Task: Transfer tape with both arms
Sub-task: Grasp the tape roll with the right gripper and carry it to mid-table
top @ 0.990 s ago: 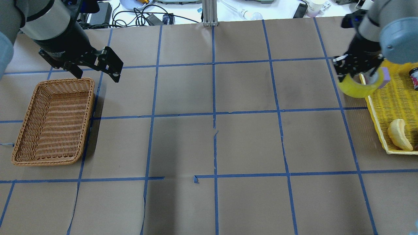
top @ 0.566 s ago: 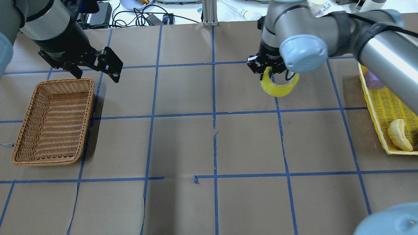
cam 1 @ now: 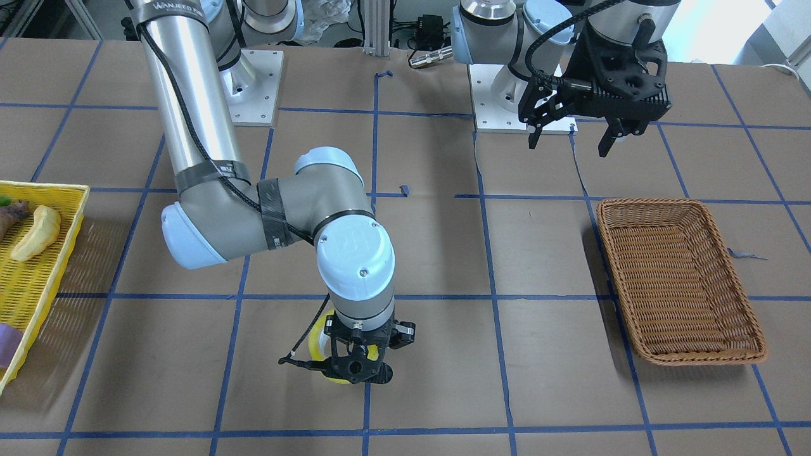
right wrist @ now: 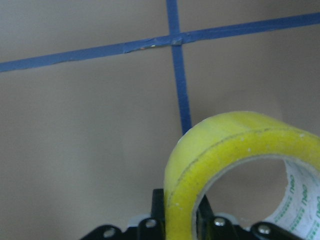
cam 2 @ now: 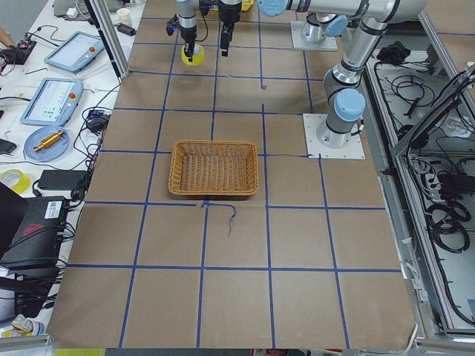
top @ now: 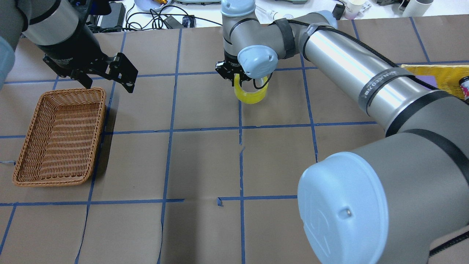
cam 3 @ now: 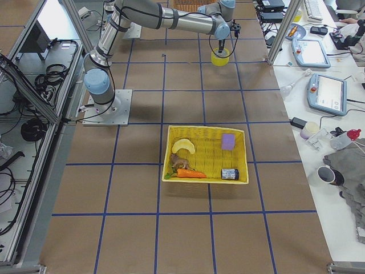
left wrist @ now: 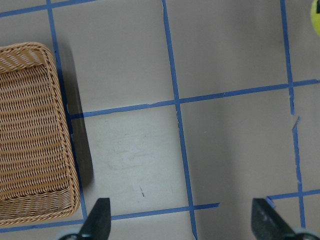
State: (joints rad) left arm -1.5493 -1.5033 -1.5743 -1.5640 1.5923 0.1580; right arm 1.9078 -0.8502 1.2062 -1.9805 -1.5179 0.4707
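Observation:
My right gripper (top: 242,77) is shut on the rim of the yellow tape roll (top: 251,94) and holds it flat, low over the table's far middle by the centre blue line. The roll fills the lower right of the right wrist view (right wrist: 220,150) with one finger inside the ring. It also shows in the front view (cam 1: 319,344) under the right gripper (cam 1: 355,367). My left gripper (top: 109,86) is open and empty, raised above the far corner of the wicker basket (top: 73,91). Its fingertips (left wrist: 97,222) frame bare paper.
The wicker basket (cam 1: 652,204) sits on the robot's left side and also shows in the left wrist view (left wrist: 35,60). A yellow tray (cam 3: 205,132) with a banana (cam 3: 183,146), a carrot and small items stands at the right end. Blue tape lines grid the brown paper.
My right arm has carried the tape from beside the yellow tray leftwards to the table's middle. The left arm has not moved.

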